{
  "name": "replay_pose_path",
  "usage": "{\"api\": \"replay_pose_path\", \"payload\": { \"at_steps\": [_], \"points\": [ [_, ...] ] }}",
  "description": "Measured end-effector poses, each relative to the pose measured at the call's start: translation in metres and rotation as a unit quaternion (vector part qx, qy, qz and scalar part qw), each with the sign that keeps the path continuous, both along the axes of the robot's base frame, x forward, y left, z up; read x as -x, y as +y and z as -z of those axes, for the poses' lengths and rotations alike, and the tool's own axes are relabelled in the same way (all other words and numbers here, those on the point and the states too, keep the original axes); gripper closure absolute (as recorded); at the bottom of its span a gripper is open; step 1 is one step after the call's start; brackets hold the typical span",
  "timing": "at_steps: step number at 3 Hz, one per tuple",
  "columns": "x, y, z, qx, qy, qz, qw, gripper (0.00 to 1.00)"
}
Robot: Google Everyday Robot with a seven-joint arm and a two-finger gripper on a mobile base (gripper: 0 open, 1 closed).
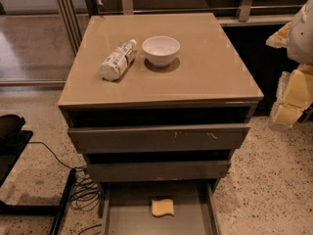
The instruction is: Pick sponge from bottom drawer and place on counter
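The sponge, a small pale yellow pad with wavy edges, lies flat on the grey floor of the bottom drawer. That drawer is pulled open at the foot of the cabinet. The counter is the glossy taupe top slab. My gripper is at the right edge of the view, a white body with yellow foam blocks. It hangs beside the cabinet's right side, far above and to the right of the sponge, and touches nothing.
A white bowl and a plastic bottle lying on its side are on the counter, the bowl near the middle and the bottle left of it. The two upper drawers stand slightly ajar. Cables and a black frame lie on the floor at left.
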State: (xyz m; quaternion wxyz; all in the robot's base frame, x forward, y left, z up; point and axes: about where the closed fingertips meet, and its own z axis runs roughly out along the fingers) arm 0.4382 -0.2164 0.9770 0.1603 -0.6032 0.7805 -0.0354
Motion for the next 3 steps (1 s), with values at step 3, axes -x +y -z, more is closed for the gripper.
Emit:
{"api": "replay_pose_path", "payload": {
  "at_steps": [3],
  "points": [
    [0.01, 0.002, 0.065, -0.047, 0.006, -0.038, 0.9982, 0.0]
  ]
}}
